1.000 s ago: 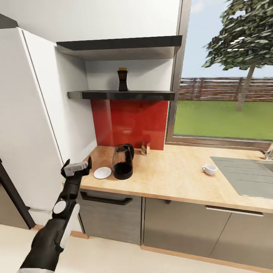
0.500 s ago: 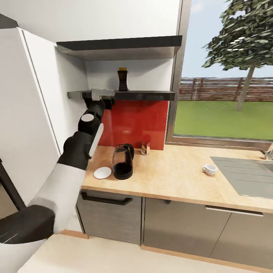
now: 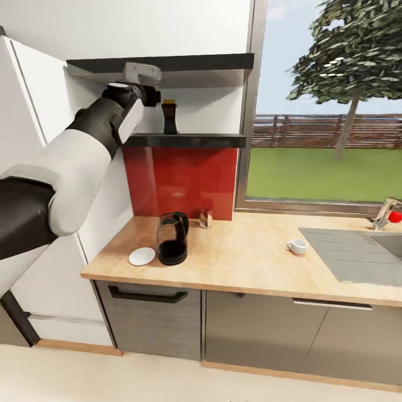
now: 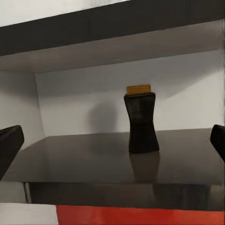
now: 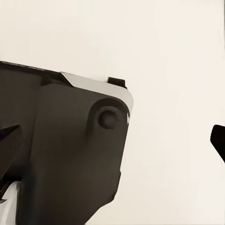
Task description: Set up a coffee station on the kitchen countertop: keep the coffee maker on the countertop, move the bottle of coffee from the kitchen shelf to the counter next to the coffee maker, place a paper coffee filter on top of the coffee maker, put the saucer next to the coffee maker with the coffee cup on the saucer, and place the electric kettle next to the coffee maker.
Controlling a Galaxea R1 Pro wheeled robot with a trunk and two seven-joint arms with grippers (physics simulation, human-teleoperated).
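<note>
The bottle of coffee [image 3: 169,116], dark brown with a gold cap, stands upright on the dark kitchen shelf [image 3: 190,140]. My left gripper [image 3: 152,95] is raised to shelf height just left of the bottle. In the left wrist view the bottle [image 4: 141,119] stands ahead between the spread fingertips [image 4: 10,144]; the left gripper [image 4: 112,143] is open and apart from it. On the kitchen countertop [image 3: 245,259] stand the electric kettle [image 3: 171,239], the saucer [image 3: 142,256] to its left and the coffee cup [image 3: 297,246] near the sink. My right gripper [image 5: 115,140] is open. The coffee maker is out of view.
A second dark shelf [image 3: 167,62] hangs close above my left gripper. A tall white cabinet [image 3: 39,139] flanks the shelves on the left. A small tan object [image 3: 205,219] stands against the red backsplash [image 3: 178,178]. A sink [image 3: 357,254] with a faucet [image 3: 385,212] is at right.
My left arm has risen from below the shelf's front edge to shelf level beside the bottle. The head view has shifted, so the counter scene sits further left.
</note>
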